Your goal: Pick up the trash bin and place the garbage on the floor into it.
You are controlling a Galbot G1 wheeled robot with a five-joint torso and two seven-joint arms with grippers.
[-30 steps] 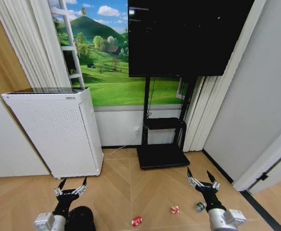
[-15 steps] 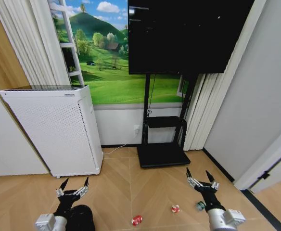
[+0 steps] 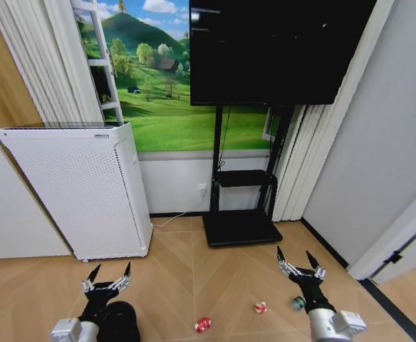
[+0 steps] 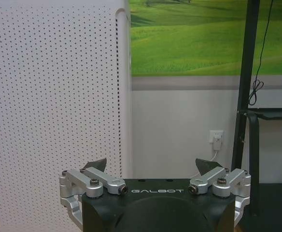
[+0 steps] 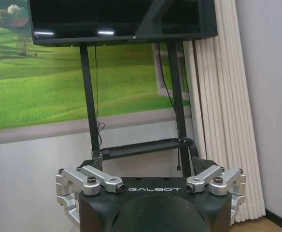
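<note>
**A:** While you look down from the head camera, where do you find your two grippers?

**B:** You have the left gripper [image 3: 108,278] low on the left, its two fingers spread wide apart with nothing between them. You have the right gripper [image 3: 300,262] low on the right, likewise spread wide and holding nothing. Both hang above the floor [image 3: 179,285], fingertips pointing toward the far wall.

**A:** And the trash bin?

**B:** You see the trash bin [image 3: 121,322] at the bottom edge of the head view, just below and slightly right of your left gripper, partly hidden by that arm. Its black top is all you can make out.

**A:** Where does the garbage lie?

**B:** You have three pieces on the parquet. One red-and-white wrapper [image 3: 203,325] sits near the bottom centre, between the two arms. A second red-and-white piece [image 3: 261,308] lies further right. The small bottle with the green label [image 3: 297,303] lies just beside your right arm, close under that gripper.

**A:** What do the wrist cameras give you?

**B:** Your left wrist view faces the white perforated appliance [image 4: 54,111] and the wall with a socket [image 4: 217,139]. Your right wrist view faces the black screen [image 5: 117,19] on its stand [image 5: 90,111], with the pleated curtain [image 5: 223,106] beside it.
</note>
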